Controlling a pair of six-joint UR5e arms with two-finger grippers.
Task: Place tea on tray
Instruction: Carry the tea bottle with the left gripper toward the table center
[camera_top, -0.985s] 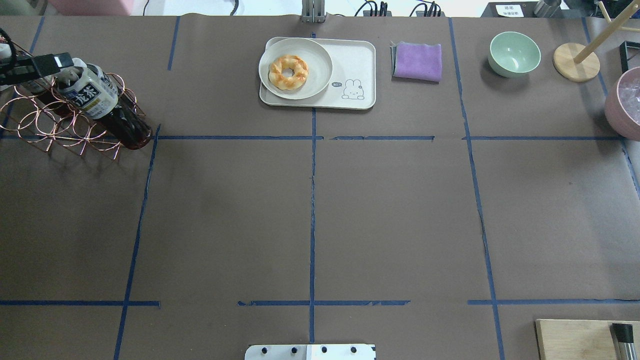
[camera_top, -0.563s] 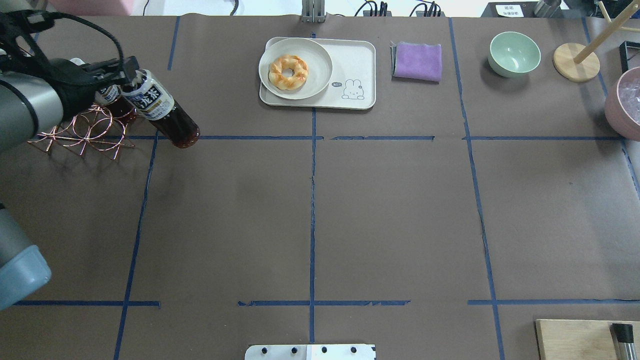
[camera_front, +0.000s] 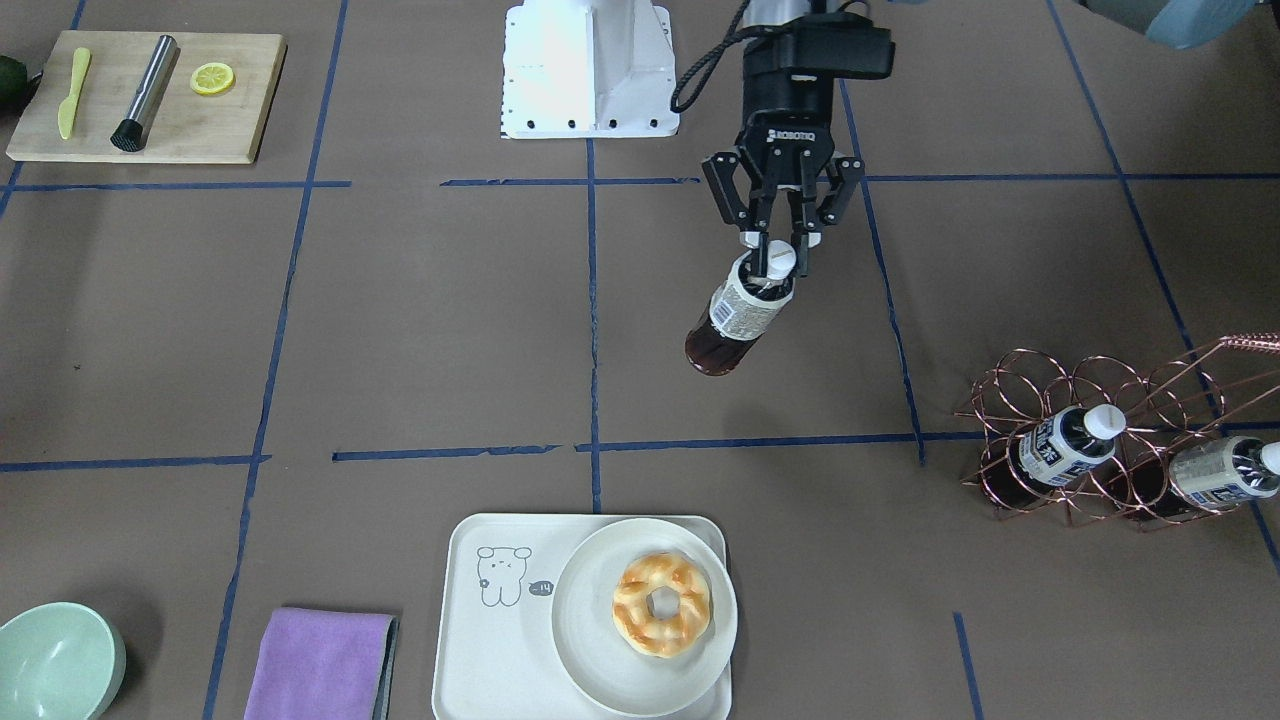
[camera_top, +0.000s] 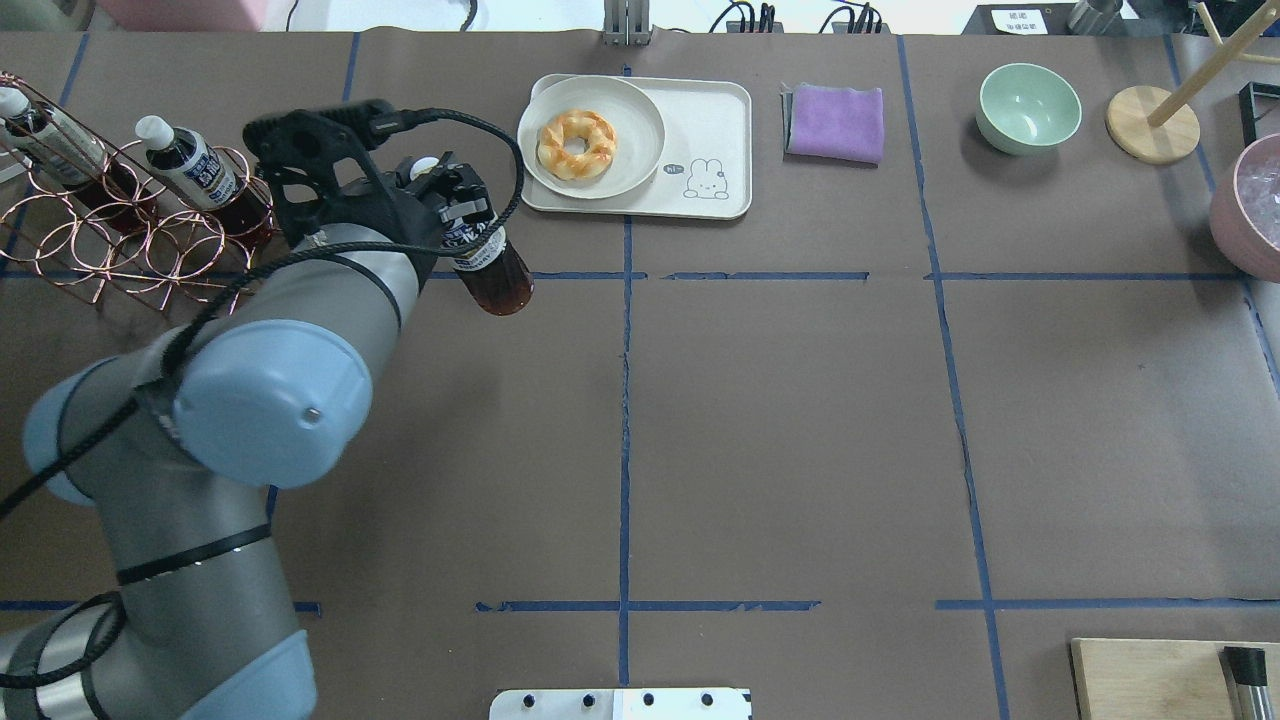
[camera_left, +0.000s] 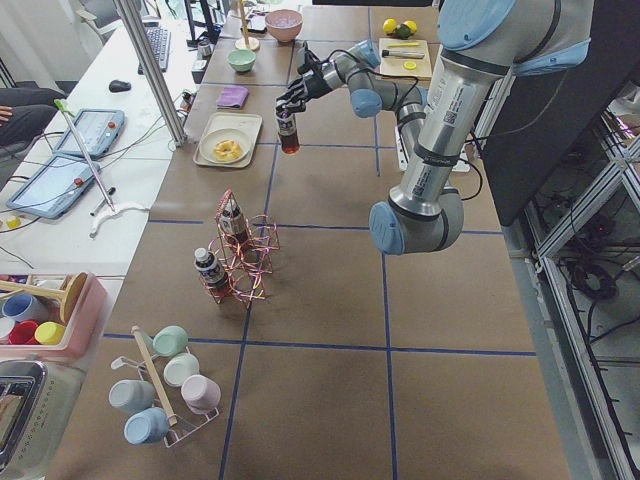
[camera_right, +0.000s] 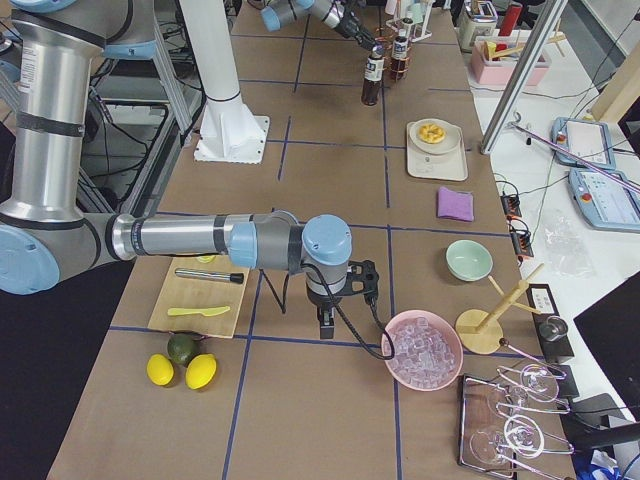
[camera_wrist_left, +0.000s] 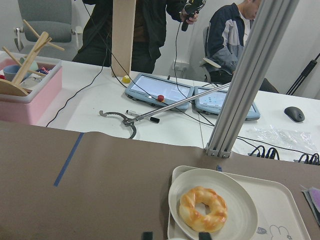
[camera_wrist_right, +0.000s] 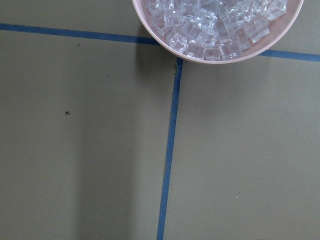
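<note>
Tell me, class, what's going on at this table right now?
The left arm's gripper has its fingers closed on the cap end of the tea bottle and holds it over the table, between the copper wire rack and the tray. The tea is not yet on the tray, which carries a plate with a doughnut. Two other bottles sit in the rack. The right arm is off by a pink bowl of ice, handling nothing.

You've got matt brown paper over the table (camera_top: 800, 420), with blue tape lines. The tea (camera_front: 737, 318) is clear glossy plastic with a white plastic cap. The tray (camera_front: 480, 640) is smooth matt cream. Rack (camera_front: 1120, 430): shiny copper-coloured wire. Cloth (camera_front: 320, 665): soft purple fabric. Cutting board (camera_front: 200, 130): bare wood. Left pincer (camera_front: 779, 258): matt black.
</note>
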